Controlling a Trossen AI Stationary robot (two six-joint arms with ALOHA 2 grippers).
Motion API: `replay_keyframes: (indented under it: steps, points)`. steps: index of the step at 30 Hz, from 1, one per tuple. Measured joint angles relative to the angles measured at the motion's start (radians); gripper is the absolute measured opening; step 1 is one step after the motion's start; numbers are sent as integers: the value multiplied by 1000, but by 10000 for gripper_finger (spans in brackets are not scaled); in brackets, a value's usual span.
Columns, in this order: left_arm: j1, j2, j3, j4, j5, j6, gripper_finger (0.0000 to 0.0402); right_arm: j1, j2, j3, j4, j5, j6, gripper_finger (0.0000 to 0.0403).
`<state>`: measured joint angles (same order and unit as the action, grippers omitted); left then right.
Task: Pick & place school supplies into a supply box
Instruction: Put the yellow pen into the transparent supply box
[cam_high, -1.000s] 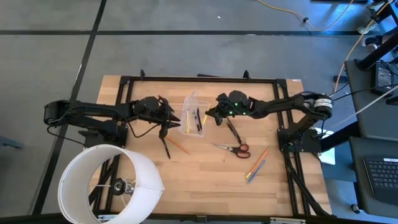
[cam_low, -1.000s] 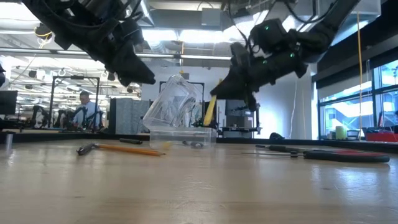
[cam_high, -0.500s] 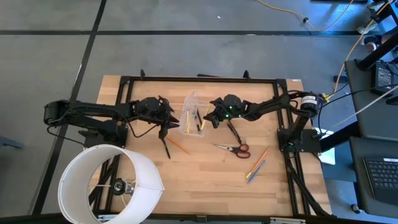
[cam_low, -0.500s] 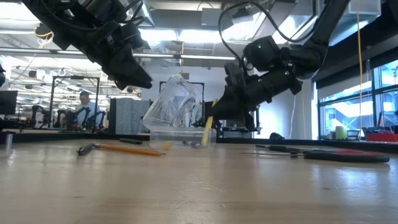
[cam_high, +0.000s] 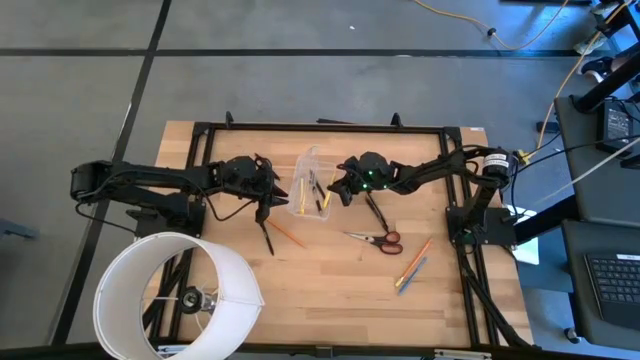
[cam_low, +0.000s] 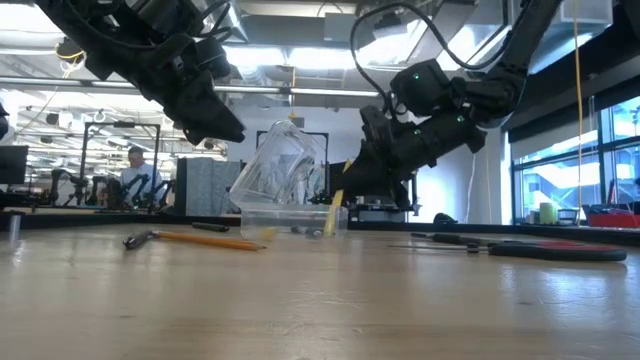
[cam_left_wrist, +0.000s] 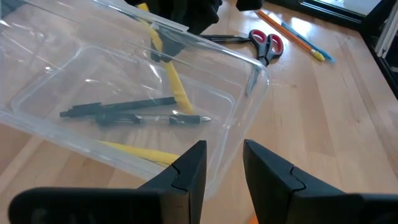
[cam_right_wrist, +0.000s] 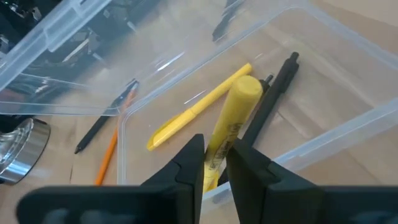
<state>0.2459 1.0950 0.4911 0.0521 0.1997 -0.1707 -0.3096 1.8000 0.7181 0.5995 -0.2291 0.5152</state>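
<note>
Right pincer pinching yellow pen over supply box — left pincer spread, at box's 9 o'clock.

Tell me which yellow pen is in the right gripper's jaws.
The upright yellow pen, pinched by the right gripper over the supply box. The other yellow pen lies flat inside the box, untouched.
</note>
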Motion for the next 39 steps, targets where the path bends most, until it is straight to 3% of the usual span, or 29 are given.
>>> replay_keyframes:
  steps: [19, 30, 39]
  points:
    - [0, 0, 0, 0, -2, 0, 98, 0, 0, 0, 5, 0, -159, 73]
    - [0, 0, 0, 0, -1, 0, 98, -7, 0, 0, -2, 3, -164, 134]
    - [0, 0, 0, 0, -1, 0, 98, -38, 0, 0, 0, 105, -261, 136]
